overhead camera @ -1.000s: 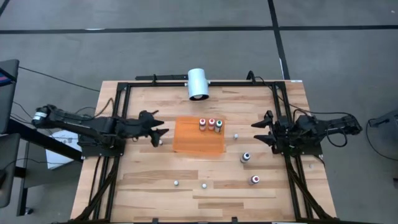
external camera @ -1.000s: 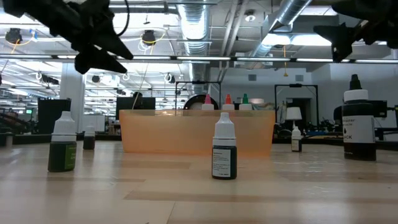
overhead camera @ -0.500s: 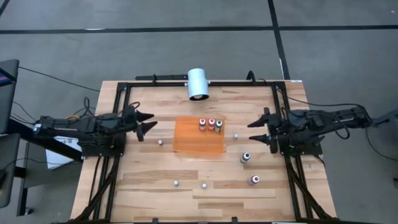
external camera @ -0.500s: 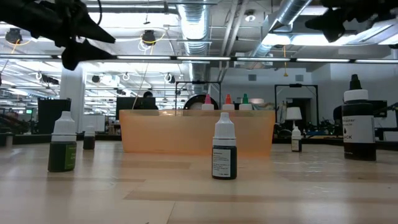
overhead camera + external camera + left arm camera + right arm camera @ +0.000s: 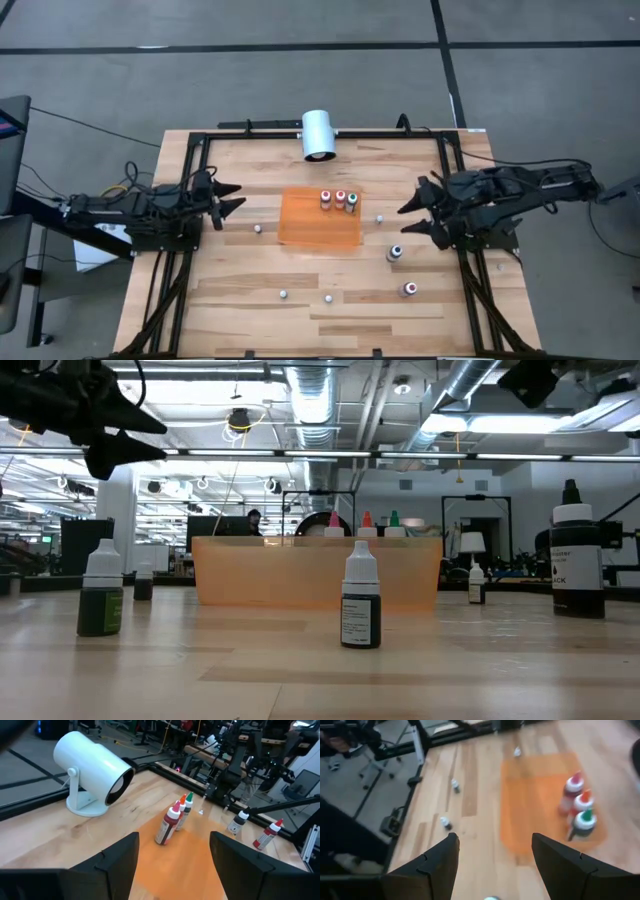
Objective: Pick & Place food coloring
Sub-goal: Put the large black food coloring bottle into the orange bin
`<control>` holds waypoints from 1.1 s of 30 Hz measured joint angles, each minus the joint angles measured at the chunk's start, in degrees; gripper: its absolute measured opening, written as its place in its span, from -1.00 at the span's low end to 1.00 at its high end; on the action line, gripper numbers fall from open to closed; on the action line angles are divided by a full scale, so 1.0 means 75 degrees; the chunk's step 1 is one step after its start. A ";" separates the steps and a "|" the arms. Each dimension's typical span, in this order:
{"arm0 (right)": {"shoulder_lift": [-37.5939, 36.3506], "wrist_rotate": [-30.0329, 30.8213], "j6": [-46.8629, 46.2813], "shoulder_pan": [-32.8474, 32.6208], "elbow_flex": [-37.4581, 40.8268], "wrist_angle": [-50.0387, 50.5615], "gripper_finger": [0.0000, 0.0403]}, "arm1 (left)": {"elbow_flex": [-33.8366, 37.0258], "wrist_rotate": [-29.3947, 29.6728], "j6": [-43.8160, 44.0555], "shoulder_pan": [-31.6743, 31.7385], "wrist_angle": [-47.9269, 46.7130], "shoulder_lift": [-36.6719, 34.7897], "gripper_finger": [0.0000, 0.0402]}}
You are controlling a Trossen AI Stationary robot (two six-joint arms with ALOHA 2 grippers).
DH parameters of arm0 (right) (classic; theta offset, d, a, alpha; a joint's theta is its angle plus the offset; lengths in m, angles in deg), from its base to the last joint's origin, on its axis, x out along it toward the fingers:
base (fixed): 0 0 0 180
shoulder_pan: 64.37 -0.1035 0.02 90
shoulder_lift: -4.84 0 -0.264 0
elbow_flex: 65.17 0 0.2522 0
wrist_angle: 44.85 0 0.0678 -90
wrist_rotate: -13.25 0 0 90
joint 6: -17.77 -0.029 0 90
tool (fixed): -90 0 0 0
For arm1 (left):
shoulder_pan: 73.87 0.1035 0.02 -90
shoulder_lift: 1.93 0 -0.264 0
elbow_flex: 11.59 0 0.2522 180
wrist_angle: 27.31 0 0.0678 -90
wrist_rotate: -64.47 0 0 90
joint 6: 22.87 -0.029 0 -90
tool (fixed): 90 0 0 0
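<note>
Fingers of left gripper [image 5: 232, 197] and right gripper [image 5: 412, 218] spread empty; tray [image 5: 300, 575] hides bottles' [image 5: 365, 525] bodies

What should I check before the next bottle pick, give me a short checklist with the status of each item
1. Left gripper empty, fingers apart: ok.
2. Right gripper empty, fingers apart: ok.
3. Orange tray has bare floor for more bottles: ok; only three bottles stand in it, along one edge.
4. Loose bottles upright: ok for the black-labelled bottle and the red bottle nearest the right gripper.
5. White cylinder out of the arms' way: ok, it sits at the table's far edge.
6. Caps tight on the loose bottles: cannot tell.
</note>
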 joint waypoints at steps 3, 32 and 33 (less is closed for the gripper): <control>0.0412 -0.0449 -0.0286 -0.0128 -0.0187 0.0253 0.19 | 0.0103 0.0018 -0.0107 -0.0001 -0.0026 -0.0187 0.17; 0.3716 -0.0630 -0.0860 -0.0536 -0.0435 0.1674 0.19 | 0.0427 0.0012 -0.0010 -0.0001 -0.0036 -0.0559 0.17; 0.3784 -0.0636 -0.0860 -0.0516 -0.0435 0.1682 0.19 | 0.0427 0.0012 -0.0010 -0.0001 -0.0047 -0.0559 0.17</control>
